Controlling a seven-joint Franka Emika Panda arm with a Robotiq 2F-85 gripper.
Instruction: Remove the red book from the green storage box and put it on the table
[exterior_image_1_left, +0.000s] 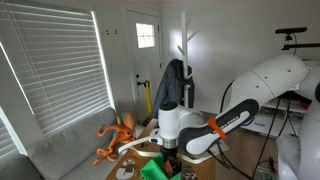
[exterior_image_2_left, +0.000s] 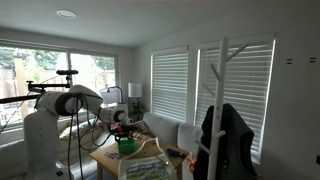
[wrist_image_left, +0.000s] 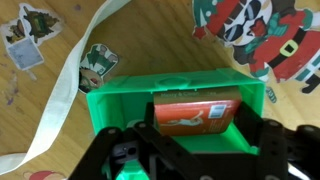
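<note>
The green storage box (wrist_image_left: 120, 98) stands on the brown wooden table (wrist_image_left: 160, 40). The red book (wrist_image_left: 195, 115) lies inside it, its cover with a white label facing up. My gripper (wrist_image_left: 200, 128) hangs right over the box, still wide open but closing on the book, with one black finger on each side of it. In both exterior views the gripper (exterior_image_1_left: 170, 150) (exterior_image_2_left: 124, 135) is lowered onto the green box (exterior_image_1_left: 153, 170) (exterior_image_2_left: 127, 146).
A white fabric strap (wrist_image_left: 70, 80) curls beside the box, and Christmas stickers (wrist_image_left: 255, 30) lie on the wood. An orange long-legged plush toy (exterior_image_1_left: 118, 135) sits on the grey couch (exterior_image_1_left: 60, 150). A printed tote bag (exterior_image_2_left: 145, 168) covers part of the table. A coat rack (exterior_image_2_left: 222, 110) stands nearby.
</note>
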